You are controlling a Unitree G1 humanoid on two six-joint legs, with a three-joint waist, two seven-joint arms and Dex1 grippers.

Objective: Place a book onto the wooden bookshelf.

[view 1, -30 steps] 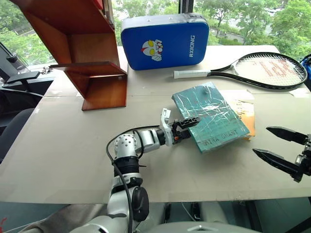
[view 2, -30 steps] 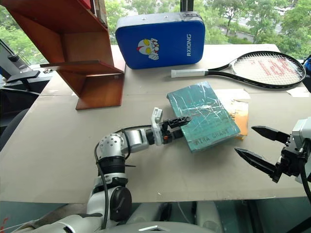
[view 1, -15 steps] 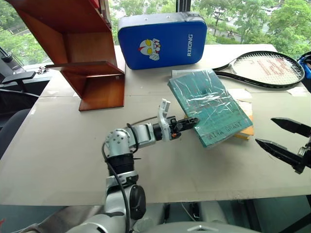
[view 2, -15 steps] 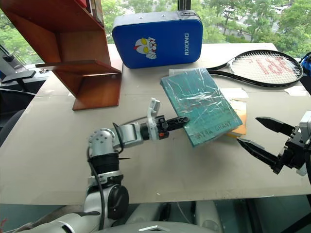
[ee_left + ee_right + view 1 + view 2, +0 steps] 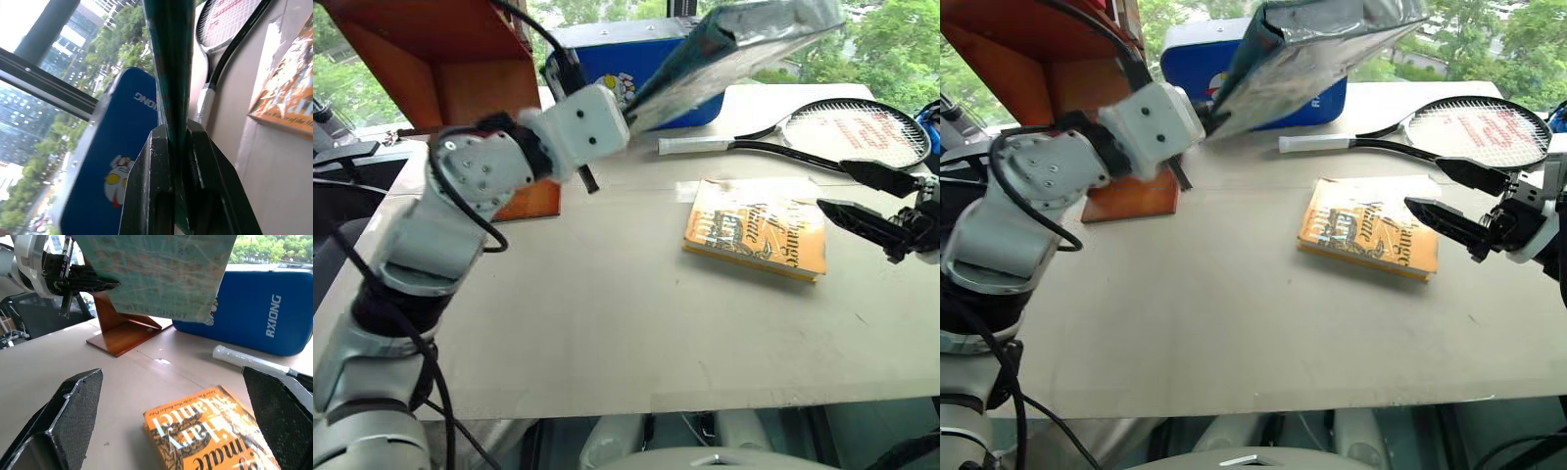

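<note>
I had the left pincer clamped on one edge of the wrapped teal book, held in the air near the wooden bookshelf, ready for shelving. Right pincer sat spread and empty over the table, clear of the lift. Readable: "RXIONG" on the blue case; "GRANT" faint on the book.

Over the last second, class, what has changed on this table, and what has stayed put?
The left gripper shut on the book and swung it up off the table, toward the bookshelf, uncovering the orange book beneath. The right gripper rose a little, jaws open as before. The orange book, blue case and racket stayed put.
</note>
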